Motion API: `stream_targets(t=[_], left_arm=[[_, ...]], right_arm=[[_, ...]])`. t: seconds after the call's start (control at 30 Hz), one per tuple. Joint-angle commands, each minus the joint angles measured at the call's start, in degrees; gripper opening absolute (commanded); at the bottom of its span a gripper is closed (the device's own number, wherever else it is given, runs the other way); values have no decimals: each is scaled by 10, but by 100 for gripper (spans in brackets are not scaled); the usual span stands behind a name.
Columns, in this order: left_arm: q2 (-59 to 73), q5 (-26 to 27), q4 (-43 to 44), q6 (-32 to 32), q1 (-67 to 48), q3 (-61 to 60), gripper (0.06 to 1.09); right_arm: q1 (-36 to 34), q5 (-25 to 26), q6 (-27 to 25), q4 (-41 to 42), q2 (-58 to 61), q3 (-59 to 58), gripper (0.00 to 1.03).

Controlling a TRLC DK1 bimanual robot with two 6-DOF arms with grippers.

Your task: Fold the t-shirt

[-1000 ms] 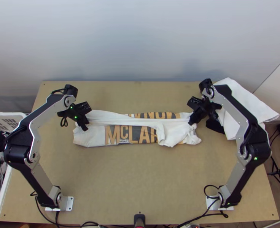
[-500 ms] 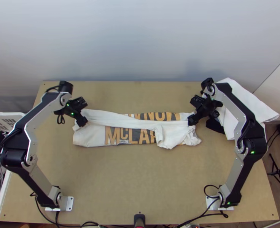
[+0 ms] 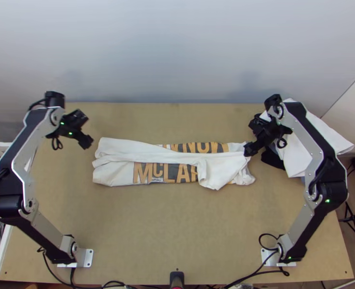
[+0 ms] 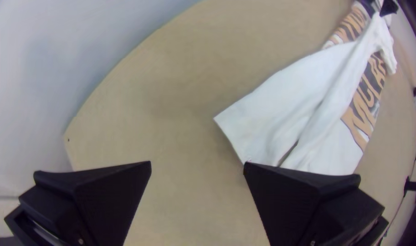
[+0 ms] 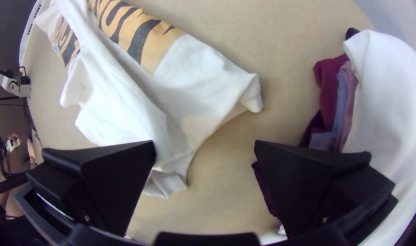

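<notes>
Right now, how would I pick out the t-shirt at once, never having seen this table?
On the light wooden table, the t-shirt lies crosswise as a long folded strip. It is white with big orange and dark lettering, unlike the plain white cloth at the far right corner.

I record smooth, matt wood on the desk (image 3: 177, 231). Across its middle, the t-shirt (image 3: 119, 174) is creased, matt cloth. By the far right corner I find smooth white cloth (image 3: 334, 139). Along the left edge, the basket (image 3: 2, 250) looks plastic. I note smooth metal links (image 3: 300, 226) and matt black fingers (image 4: 303, 196) on the left gripper (image 3: 86, 141).
</notes>
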Motion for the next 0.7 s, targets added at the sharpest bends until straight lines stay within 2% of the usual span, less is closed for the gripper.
stream_targets(t=[0.0, 0.07, 0.3, 0.4, 0.67], left_arm=[[-15, 43, -54, -64, 30, 21, 104], [-21, 63, -72, -88, 31, 10, 104], [-36, 82, -72, -154, 33, -36, 104], [-44, 111, -82, -178, 32, -39, 103], [-25, 111, -87, -246, 32, -53, 103]], right_arm=[[-4, 0, 2, -19, -47, 8, 98], [-7, 1, 1, -19, -55, 8, 98], [-45, 2, 2, -23, -58, 18, 98], [-44, 2, 6, -31, -71, 18, 98], [-29, -7, 40, -38, -95, -1, 98]])
